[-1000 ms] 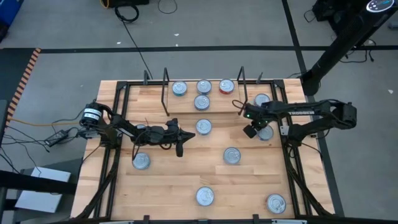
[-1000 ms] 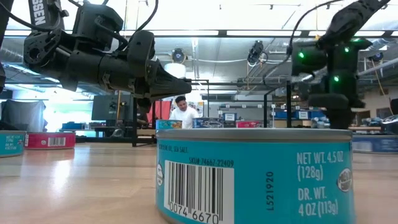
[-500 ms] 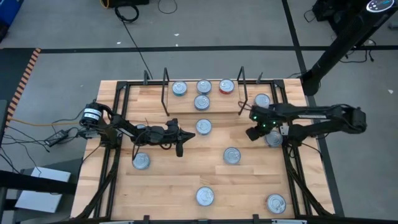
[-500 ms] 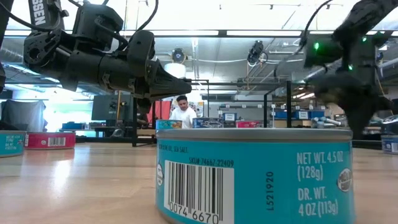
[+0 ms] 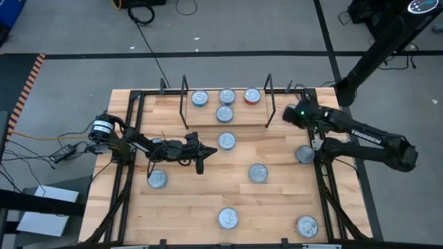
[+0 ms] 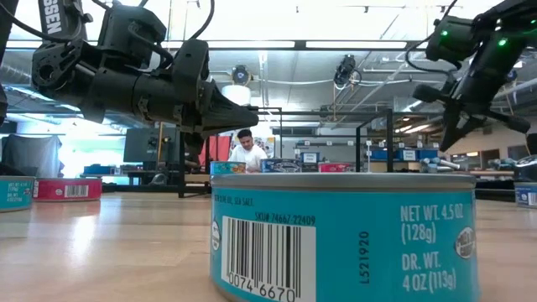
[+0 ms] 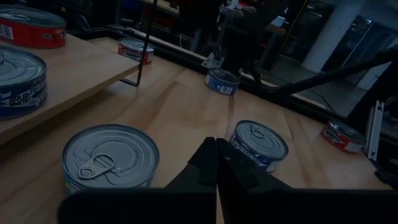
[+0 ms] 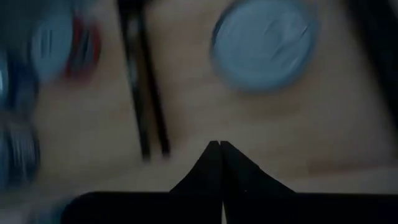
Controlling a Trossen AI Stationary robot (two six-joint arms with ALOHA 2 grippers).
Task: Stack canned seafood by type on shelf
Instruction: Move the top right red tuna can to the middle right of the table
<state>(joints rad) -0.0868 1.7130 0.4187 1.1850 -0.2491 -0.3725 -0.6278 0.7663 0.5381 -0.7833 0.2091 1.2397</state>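
From above, the light-wood bench (image 5: 208, 207) with black frame rails stands on a grey floor crossed by dark lines, with cables lying about. At its far edge is the shelf (image 5: 242, 117), carrying four tins (image 5: 225, 97): three in a row, one of them red-sided, and a fourth just in front. Eight more tins lie scattered on the bench. The left end effector (image 5: 201, 166) hangs over the bench's left-middle, fingers pressed together, holding nothing. The right end effector (image 5: 287, 115) is just right of the shelf's right upright, over a tin there.

The level view is filled by a blue tin (image 6: 344, 235) close to the lens, printed "NET WT. 4.5 OZ (128g)", "DR. WT. 4 OZ (113g)", "L521920", and a barcode. A red tin (image 6: 67, 190) sits far left. Behind is a workshop with strip lights and a person (image 6: 247, 153) in a white top.

The left wrist view shows its own fingers (image 7: 208, 165) closed together, a pull-tab lid (image 7: 111, 154) close by, and a red tin (image 7: 28, 28) up on the shelf.

The right wrist view is blurred; its fingers (image 8: 214, 165) meet at a point above wood, a black upright (image 8: 146, 93) and a round lid (image 8: 264, 40).
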